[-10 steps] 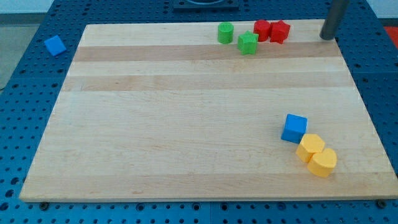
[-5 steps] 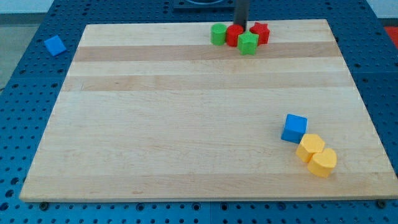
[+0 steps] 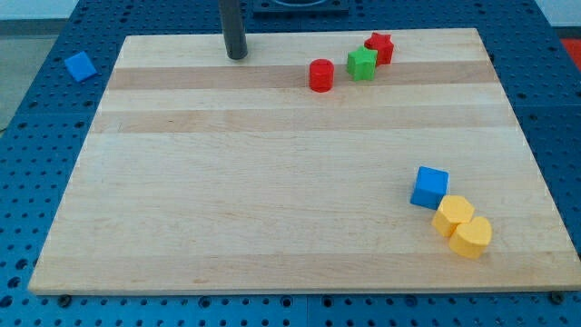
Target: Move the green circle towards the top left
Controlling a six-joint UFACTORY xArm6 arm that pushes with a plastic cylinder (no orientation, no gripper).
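The green circle does not show anywhere on the wooden board [image 3: 272, 182]. My tip [image 3: 237, 56] rests on the board near the view's top, left of centre, and the dark rod above it could be hiding the circle. A red circle [image 3: 320, 74] lies to the right of the tip. A green star [image 3: 361, 64] and a red star [image 3: 379, 47] sit further right, touching each other near the board's top edge.
A blue cube [image 3: 429, 187] and two yellow blocks [image 3: 452, 215] [image 3: 471, 236] cluster at the board's lower right. A small blue block [image 3: 80, 65] lies off the board on the blue perforated table at the view's top left.
My tip swept left along the top edge, from the top right corner through the cluster. The red circle shifted down and left, and the green circle went out of sight.
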